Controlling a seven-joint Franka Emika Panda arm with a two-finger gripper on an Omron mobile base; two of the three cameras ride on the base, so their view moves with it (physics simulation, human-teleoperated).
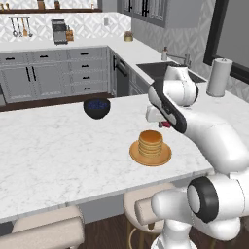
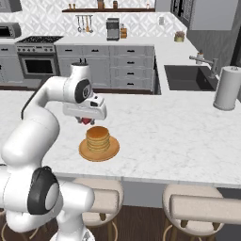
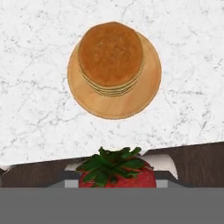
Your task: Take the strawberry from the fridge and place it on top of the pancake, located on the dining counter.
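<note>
My gripper [image 1: 163, 122] [image 2: 85, 119] hangs a little above the dining counter [image 1: 58, 155] [image 2: 179, 141], shut on the strawberry [image 1: 166, 125] [image 2: 86, 121]. The hand view shows the red strawberry [image 3: 118, 173] with its green leaves at the bottom, between the jaws. The pancake [image 1: 150, 141] [image 2: 98, 136] [image 3: 110, 54] is a golden-brown stack on a round tan disc [image 1: 151, 155], close beside the gripper and lower than it. The strawberry is off to the side of the stack, not over it. The fridge is out of view.
A dark bowl [image 1: 97, 108] stands on the counter's far side. A paper towel roll [image 1: 219, 78] [image 2: 227, 88] is at the right, near the dark sink [image 1: 160, 68] [image 2: 188, 77]. Beige stools [image 1: 44, 228] [image 2: 202, 207] line the counter's near edge.
</note>
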